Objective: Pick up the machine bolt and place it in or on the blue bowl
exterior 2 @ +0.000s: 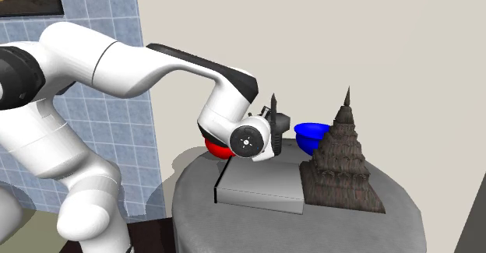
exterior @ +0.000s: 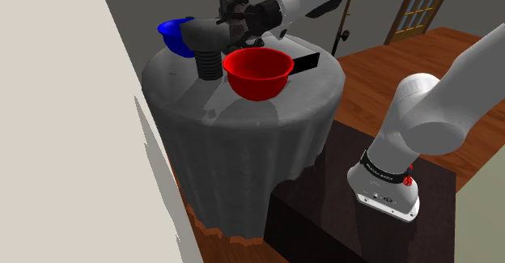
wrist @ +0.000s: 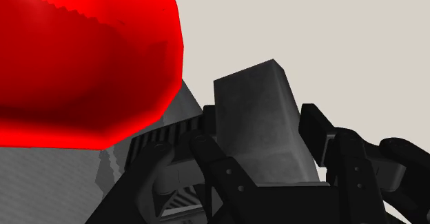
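Observation:
The machine bolt (exterior: 207, 49) is large and grey, with a blocky head and a dark threaded shank pointing down at the table. It stands between the blue bowl (exterior: 173, 33) and a red bowl (exterior: 257, 72). My gripper (exterior: 236, 25) reaches in from the shoulder view's right and is shut on the bolt's head. In the wrist view the grey head (wrist: 258, 129) sits clasped between my two black fingers (wrist: 210, 157), with the ribbed shank (wrist: 165, 136) running off toward the red bowl (wrist: 83, 57). In the second exterior view the hand (exterior 2: 274, 117) hovers just left of the blue bowl (exterior 2: 311, 135).
A round table under a grey cloth (exterior: 243, 140) carries everything. A dark tiered pagoda-like ornament (exterior 2: 341, 162) stands beside the blue bowl. A flat grey box (exterior 2: 261, 185) lies under the hand. A pale wall (exterior: 73, 124) is close on the shoulder view's left.

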### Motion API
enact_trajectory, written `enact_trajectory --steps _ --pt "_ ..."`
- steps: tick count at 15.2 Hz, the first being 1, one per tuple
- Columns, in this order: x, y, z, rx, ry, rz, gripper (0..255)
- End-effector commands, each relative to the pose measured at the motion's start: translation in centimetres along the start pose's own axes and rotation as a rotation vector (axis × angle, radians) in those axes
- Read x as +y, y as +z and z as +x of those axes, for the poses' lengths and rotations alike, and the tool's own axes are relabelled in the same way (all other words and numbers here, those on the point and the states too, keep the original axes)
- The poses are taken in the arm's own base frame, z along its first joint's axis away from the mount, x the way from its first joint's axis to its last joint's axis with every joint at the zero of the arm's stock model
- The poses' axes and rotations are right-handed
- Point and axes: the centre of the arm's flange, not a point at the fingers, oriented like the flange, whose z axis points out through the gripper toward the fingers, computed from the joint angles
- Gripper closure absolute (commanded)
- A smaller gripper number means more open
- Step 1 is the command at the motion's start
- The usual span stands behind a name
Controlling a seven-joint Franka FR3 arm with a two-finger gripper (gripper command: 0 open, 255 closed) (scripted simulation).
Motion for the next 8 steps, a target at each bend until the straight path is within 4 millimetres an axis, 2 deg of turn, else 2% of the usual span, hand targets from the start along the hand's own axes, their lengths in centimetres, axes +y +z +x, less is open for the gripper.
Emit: enact_trajectory --steps 1,6,8 --pt "0.04 0.00 0.02 0.001 0.001 0.000 255" --pt "0.03 0.00 0.02 0.001 0.001 0.000 255" --pt "-0.90 -0.22 -0.42 0.001 0.001 0.000 255"
